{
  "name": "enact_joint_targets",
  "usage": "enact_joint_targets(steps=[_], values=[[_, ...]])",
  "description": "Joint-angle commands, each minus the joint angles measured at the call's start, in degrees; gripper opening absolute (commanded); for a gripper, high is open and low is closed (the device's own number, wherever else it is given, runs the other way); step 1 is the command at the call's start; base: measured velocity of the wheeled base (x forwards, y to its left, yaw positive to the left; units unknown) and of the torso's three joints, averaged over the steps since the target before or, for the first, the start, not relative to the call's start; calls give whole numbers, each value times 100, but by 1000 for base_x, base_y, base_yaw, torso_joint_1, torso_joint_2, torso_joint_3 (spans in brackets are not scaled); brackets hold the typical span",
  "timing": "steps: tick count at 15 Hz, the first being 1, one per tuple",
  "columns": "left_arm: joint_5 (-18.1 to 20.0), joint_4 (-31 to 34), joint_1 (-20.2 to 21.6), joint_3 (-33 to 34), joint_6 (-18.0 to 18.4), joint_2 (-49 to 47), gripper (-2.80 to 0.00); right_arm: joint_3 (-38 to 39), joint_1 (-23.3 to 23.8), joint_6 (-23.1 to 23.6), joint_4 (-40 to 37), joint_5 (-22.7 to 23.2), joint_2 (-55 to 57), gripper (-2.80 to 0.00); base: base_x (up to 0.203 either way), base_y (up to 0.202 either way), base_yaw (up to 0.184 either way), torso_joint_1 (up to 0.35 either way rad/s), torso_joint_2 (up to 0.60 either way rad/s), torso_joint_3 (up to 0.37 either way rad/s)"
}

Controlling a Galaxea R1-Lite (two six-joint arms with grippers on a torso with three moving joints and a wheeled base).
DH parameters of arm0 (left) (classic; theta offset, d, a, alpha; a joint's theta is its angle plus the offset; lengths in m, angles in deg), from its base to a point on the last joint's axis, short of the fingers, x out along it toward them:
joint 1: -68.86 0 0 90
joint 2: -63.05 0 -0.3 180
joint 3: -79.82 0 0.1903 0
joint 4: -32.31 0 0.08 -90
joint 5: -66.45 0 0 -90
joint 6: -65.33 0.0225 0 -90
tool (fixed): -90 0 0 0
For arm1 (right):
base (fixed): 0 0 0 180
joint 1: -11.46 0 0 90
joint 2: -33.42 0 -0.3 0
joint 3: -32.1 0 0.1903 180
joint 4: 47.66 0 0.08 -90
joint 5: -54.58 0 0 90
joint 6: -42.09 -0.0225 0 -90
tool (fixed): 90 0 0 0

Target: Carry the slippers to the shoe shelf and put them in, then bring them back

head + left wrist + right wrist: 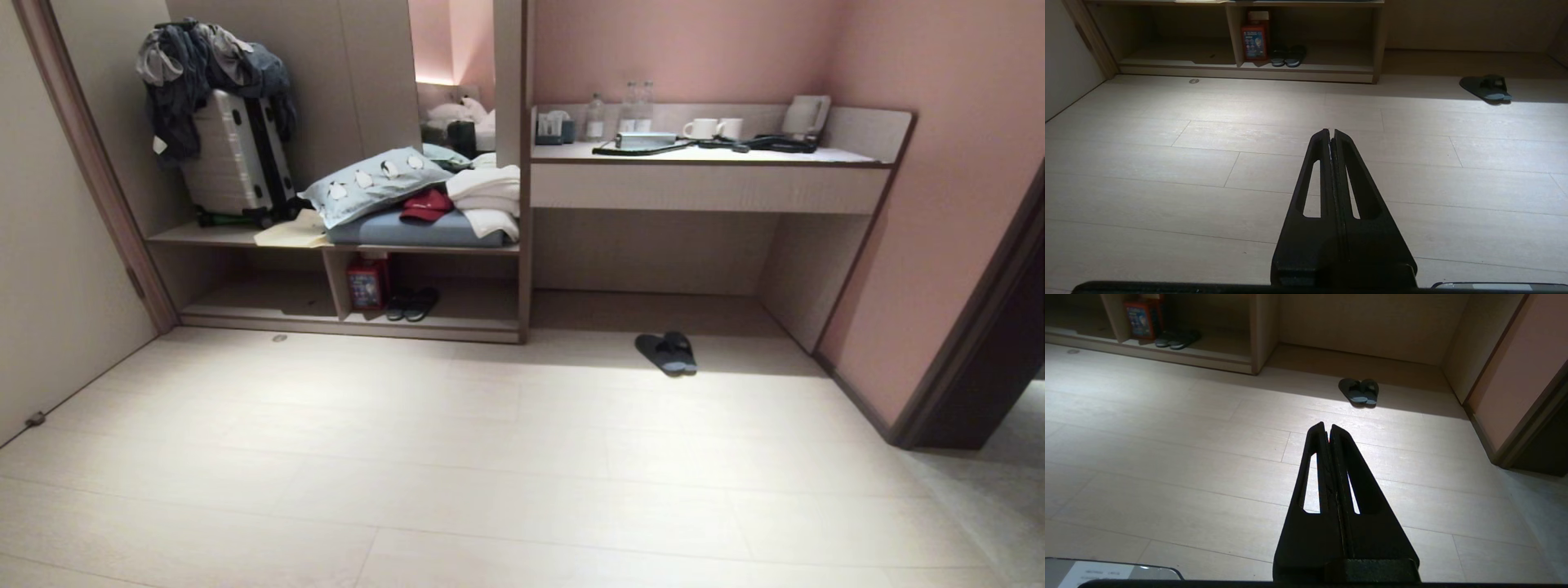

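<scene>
Shelf (424, 327) low on my left, a dark pair already parked by its divider; slippers (668, 353) lie together on the floor to its right, at the mouth of the desk recess. Left gripper (1331, 131) and right gripper (1327, 424) are both clenched, empty. I'd drive forward first over the bare floor (457, 457), minding the door frame (963, 343) on my right.

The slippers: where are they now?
In the head view the slippers lie side by side on the floor, right of the shoe shelf.
</scene>
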Motion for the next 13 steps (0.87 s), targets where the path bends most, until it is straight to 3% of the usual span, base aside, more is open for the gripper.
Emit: enact_joint_targets(steps=[1,13], values=[[-6,0,1,9,-5,-5,-280,0,-2,4,0,3,-1,-280,0,0,0,0,0,0],[-6,0,1,9,-13,-5,-280,0,-2,-5,9,-32,7,-280,0,0,0,0,0,0]])
